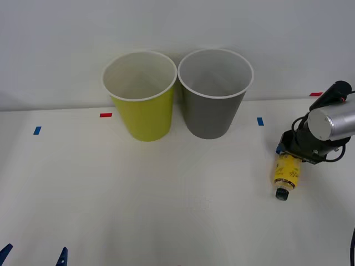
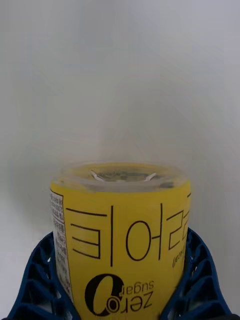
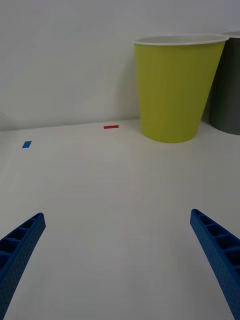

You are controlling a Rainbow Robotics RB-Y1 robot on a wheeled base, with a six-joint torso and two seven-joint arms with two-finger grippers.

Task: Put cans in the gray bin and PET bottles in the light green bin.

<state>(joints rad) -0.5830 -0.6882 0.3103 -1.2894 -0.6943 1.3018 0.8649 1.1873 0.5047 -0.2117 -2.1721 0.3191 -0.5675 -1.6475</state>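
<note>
Grasping is being done: the small yellow-labelled plastic bottle [image 1: 287, 173], lying at four o'clock from the gray bin [image 1: 213, 94], is being clamped by the right gripper [image 1: 288, 158]; lifting toward the yellow-green plastic bin [image 1: 141, 97] at ten o'clock is being called for. The left gripper [image 3: 120, 260] is being held wide, idle.

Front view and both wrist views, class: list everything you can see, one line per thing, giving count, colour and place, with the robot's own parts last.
green bin: one, yellow-green with white rim, back of table, left of the gray bin.
gray bin: one, dark gray with white rim, back centre, beside the green bin.
bottle: one, yellow label, black cap, lying at right, between the right gripper's fingers.
tape marks: four, two blue and two red, along the back of the table.
table: one, white.
left gripper: one, blue, open, near front-left edge.
right gripper: one, blue, around the bottle.
</note>
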